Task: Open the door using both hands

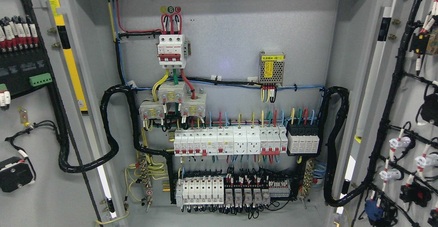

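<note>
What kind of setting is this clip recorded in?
Most likely an industrial or training site: the camera looks straight into an open electrical cabinet. Both doors stand swung wide, a three-pole main breaker sits at top, with rows of small breakers and bundled black cables. No robot hand shows.

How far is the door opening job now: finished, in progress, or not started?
It looks finished. The left door and the right door are both swung wide, showing their inner sides, and the cabinet interior with its main breaker is fully exposed. Nothing is in hand: no robot hand is in view. Nothing visible remains to open.
</note>
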You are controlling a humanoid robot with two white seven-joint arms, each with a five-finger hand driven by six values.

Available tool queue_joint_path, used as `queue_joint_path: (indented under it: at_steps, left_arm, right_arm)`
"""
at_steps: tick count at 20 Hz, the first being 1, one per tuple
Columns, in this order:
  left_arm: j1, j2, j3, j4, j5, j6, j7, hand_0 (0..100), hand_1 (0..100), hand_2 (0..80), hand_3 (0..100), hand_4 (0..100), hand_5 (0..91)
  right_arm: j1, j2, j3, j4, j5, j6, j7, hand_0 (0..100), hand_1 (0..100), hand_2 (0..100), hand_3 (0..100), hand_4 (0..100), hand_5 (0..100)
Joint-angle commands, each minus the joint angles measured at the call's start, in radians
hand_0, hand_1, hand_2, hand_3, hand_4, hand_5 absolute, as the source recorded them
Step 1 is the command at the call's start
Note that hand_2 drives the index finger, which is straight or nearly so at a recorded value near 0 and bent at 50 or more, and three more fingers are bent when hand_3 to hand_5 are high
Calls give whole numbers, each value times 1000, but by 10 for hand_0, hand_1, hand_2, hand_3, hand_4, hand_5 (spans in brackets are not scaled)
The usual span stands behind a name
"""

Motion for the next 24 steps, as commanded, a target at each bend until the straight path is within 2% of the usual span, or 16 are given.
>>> queue_joint_path:
  at_steps: [1, 2, 3, 5, 6, 9, 11, 14, 18, 20, 24]
  left_arm:
    - [-44, -9, -54, 472, -41, -1, 8, 139, 162, 0, 0, 0, 0]
    - [-44, -7, -82, 497, -45, -1, 18, 151, 166, 0, 0, 0, 0]
    - [-44, -10, -111, 515, -47, -1, 54, 164, 174, 0, 0, 0, 0]
    - [-47, -15, -155, 561, -45, 0, 164, 182, 188, 0, 0, 0, 0]
    - [-62, -15, -171, 610, -45, 0, 198, 188, 195, 0, 0, 0, 0]
    - [-133, -4, -194, 743, -48, 11, 248, 211, 215, 0, 0, 0, 0]
    - [-173, 17, -260, 834, -76, 31, 297, 229, 232, 0, 0, 0, 0]
    - [-196, 36, -399, 919, -107, 72, 344, 256, 225, 0, 0, 0, 0]
    - [-196, 30, -429, 939, -110, 112, 398, 279, 212, 0, 0, 0, 0]
    - [-196, 30, -435, 940, -111, 141, 415, 287, 202, 0, 0, 0, 0]
    - [-193, 36, -530, 956, -124, 184, 436, 295, 183, 0, 0, 0, 0]
  right_arm:
    - [-91, 74, 29, 549, 22, 74, -65, 214, 106, 0, 0, 0, 0]
    - [-111, 82, 29, 598, 22, 105, -76, 214, 106, 0, 0, 0, 0]
    - [-124, 87, 30, 635, 22, 130, -78, 214, 106, 0, 0, 0, 0]
    - [-147, 87, 30, 680, 24, 186, -79, 214, 107, 0, 0, 0, 0]
    - [-155, 87, 30, 684, 24, 225, -90, 214, 107, 0, 0, 0, 0]
    - [-157, 82, 33, 683, 24, 352, -136, 214, 107, 0, 0, 0, 0]
    - [-163, 84, 35, 686, 26, 407, -147, 214, 107, 0, 0, 0, 0]
    - [-164, 84, 40, 689, 27, 489, -150, 214, 107, 0, 0, 0, 0]
    - [-193, 87, 41, 712, 38, 584, -168, 214, 107, 0, 0, 0, 0]
    - [-197, 87, 35, 710, 106, 618, -184, 215, 106, 0, 0, 0, 0]
    - [-217, 97, 30, 727, 151, 665, -210, 215, 106, 0, 0, 0, 0]
